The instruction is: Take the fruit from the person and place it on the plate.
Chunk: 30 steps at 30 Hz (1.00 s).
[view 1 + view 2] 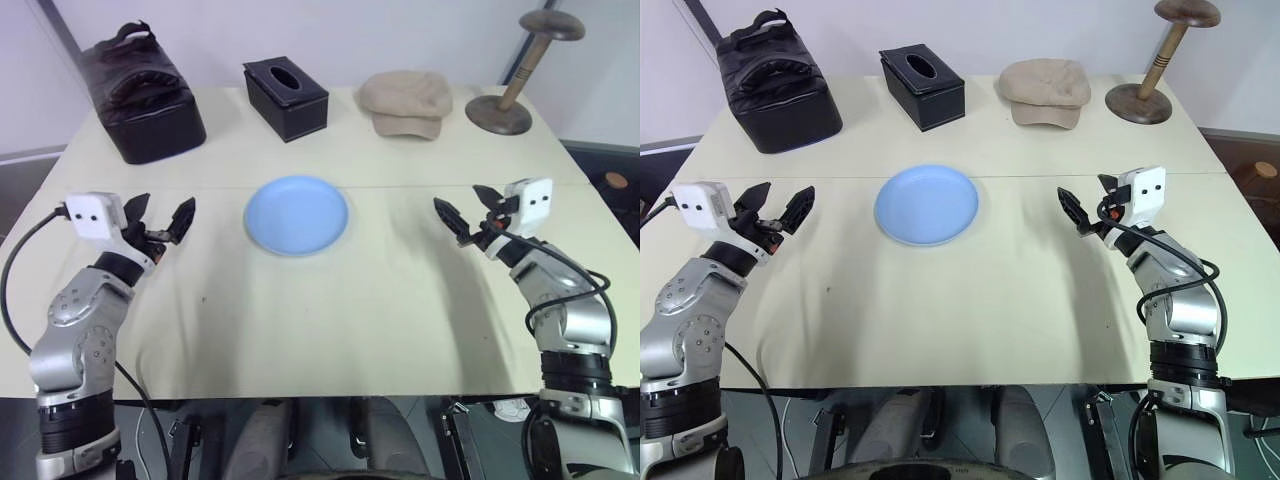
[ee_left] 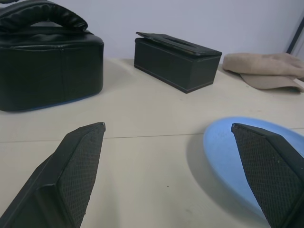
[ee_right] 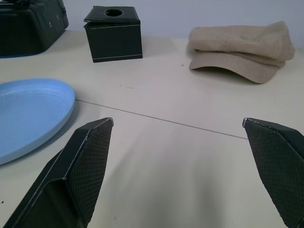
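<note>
While both grippers gape, plate (image 1: pixel 296 215) lies whole, hat stand (image 1: pixel 520 75) uncropped.

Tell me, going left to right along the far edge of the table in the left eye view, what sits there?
Black bag → black tissue box → beige cap → wooden stand.

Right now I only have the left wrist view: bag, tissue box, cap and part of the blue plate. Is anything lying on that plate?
Observer: No, the light-blue plate is bare.
Operator: Where's the right pincer?
Observer: The right pincer hovers over the table on the plate's right side, jaws open, holding nothing.
Operator: Anything past the cap?
Observer: A wooden hat stand stands at the far right corner, beside the beige cap.
</note>
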Available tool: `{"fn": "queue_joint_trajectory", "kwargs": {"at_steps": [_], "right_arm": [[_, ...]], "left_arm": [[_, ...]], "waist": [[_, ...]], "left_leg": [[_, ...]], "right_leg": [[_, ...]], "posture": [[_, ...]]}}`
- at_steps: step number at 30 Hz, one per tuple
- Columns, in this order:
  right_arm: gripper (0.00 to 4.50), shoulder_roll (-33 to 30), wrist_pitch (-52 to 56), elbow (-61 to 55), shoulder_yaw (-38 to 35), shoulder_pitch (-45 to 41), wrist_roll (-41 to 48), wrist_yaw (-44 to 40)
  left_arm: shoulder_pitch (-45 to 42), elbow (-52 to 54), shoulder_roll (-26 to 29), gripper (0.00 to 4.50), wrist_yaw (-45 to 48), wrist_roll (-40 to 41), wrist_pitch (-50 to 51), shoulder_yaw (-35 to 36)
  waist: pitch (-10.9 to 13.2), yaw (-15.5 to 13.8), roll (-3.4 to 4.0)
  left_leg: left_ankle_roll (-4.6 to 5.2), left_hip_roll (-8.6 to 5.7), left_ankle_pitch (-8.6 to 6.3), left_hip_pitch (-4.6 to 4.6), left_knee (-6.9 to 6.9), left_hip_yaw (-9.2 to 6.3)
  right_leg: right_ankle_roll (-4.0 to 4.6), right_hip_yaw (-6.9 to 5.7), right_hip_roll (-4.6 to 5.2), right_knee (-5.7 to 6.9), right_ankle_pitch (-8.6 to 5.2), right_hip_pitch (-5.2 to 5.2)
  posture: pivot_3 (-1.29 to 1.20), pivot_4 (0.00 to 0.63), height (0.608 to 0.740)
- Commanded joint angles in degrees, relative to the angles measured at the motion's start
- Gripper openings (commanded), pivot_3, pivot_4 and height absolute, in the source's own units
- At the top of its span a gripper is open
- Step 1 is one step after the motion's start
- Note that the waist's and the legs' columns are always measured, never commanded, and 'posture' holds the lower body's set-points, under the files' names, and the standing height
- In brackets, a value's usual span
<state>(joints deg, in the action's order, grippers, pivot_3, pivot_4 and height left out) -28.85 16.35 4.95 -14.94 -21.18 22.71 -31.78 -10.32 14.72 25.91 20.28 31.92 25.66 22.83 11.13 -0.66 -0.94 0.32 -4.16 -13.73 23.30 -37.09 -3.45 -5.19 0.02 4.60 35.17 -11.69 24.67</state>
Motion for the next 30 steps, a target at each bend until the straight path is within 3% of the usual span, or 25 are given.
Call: {"fn": "queue_joint_trajectory", "kwargs": {"at_steps": [1, 30], "right_arm": [[4.5, -0.1, -1.2, -0.6, -0.8, -1.6, 0.2, 0.1], [4.5, 0.0, -1.2, -0.9, -0.8, -1.0, 0.2, 0.0]], "left_arm": [[-0.8, 2.2, 0.3, 4.45, 0.2, 0.4, -0.8, 0.2], [-1.0, 0.9, 1.4, 4.45, 0.7, -0.6, -1.8, 1.3]], "waist": [[0.0, 0.0, 0.0], [0.0, 0.0, 0.0]], "left_leg": [[0.0, 0.0, 0.0, 0.0, 0.0, 0.0], [0.0, 0.0, 0.0, 0.0, 0.0, 0.0]], "right_leg": [[0.0, 0.0, 0.0, 0.0, 0.0, 0.0], [0.0, 0.0, -0.01, 0.0, 0.0, 0.0]], "posture": [[0.0, 0.15, 0.74], [0.0, 0.15, 0.74]]}}
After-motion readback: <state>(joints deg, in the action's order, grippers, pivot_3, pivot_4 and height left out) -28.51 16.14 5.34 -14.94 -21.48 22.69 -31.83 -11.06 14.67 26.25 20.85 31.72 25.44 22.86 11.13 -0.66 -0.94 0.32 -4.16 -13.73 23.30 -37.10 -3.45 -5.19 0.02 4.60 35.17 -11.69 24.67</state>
